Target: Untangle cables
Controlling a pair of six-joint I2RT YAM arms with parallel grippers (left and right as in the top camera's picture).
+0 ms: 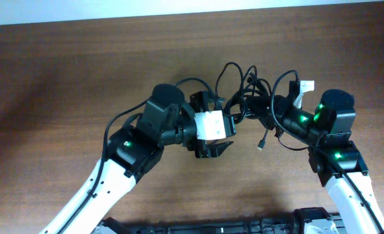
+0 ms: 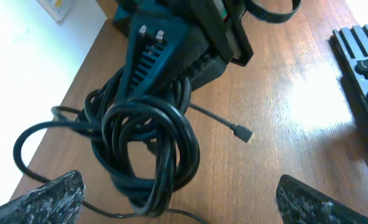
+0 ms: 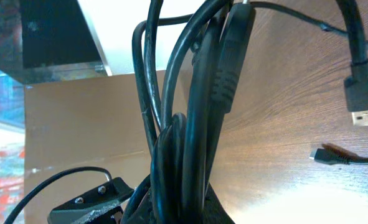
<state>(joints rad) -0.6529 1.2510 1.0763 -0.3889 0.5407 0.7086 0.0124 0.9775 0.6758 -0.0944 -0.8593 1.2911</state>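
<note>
In the left wrist view, the left hand (image 2: pixel 180 198) is nearest, at the bottom edge, with its fingers (image 2: pixel 56 198) spread wide open. Just beyond it, left of centre, the cables (image 2: pixel 147 146) form a knotted bundle of black loops. Above them, toward the upper middle, the right hand (image 2: pixel 151 81) is clamped shut on the top of that bundle. One loose plug (image 2: pixel 243 133) trails right of centre over the brown worktop (image 2: pixel 283 93).

perhaps three cables (image 1: pixel 250 97) in one bundle, one table (image 1: pixel 62 78).
</note>
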